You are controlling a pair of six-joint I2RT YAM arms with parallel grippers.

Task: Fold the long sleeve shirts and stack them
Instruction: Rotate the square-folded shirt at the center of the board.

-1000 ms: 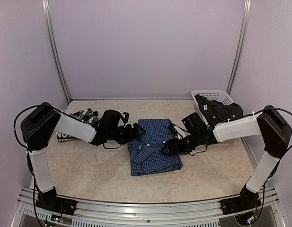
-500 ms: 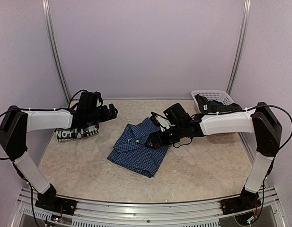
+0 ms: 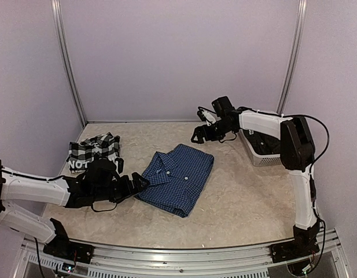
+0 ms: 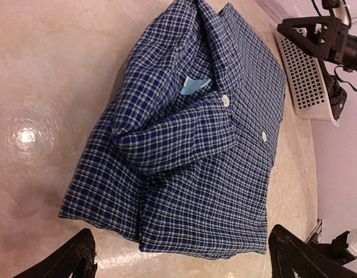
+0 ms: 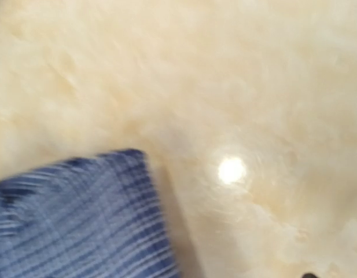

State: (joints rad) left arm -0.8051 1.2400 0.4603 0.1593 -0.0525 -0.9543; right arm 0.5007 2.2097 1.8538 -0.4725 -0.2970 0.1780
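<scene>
The blue checked long sleeve shirt [image 3: 178,176] lies folded mid-table, collar toward the left; in the left wrist view it [image 4: 195,133] fills the middle of the frame. The black-and-white plaid shirt [image 3: 94,152] with white letters lies at the back left. My left gripper [image 3: 140,184] moves above the table at the blue shirt's near-left edge, open, with its fingertips [image 4: 80,260] wider apart than the fold and nothing between them [image 4: 184,265]. My right gripper [image 3: 199,134] hangs open and empty above the table behind the blue shirt. The blurred right wrist view shows only one corner of the blue shirt [image 5: 74,220].
A white plastic basket [image 3: 254,155] with dark clothing in it stands at the back right, also seen in the left wrist view [image 4: 302,75]. Walls close off the table at the back and on both sides.
The blue shirt was turned askew and then let go. My right arm has drawn back toward the basket. My left arm has swung from the plaid shirt down to the blue shirt's near-left edge.
</scene>
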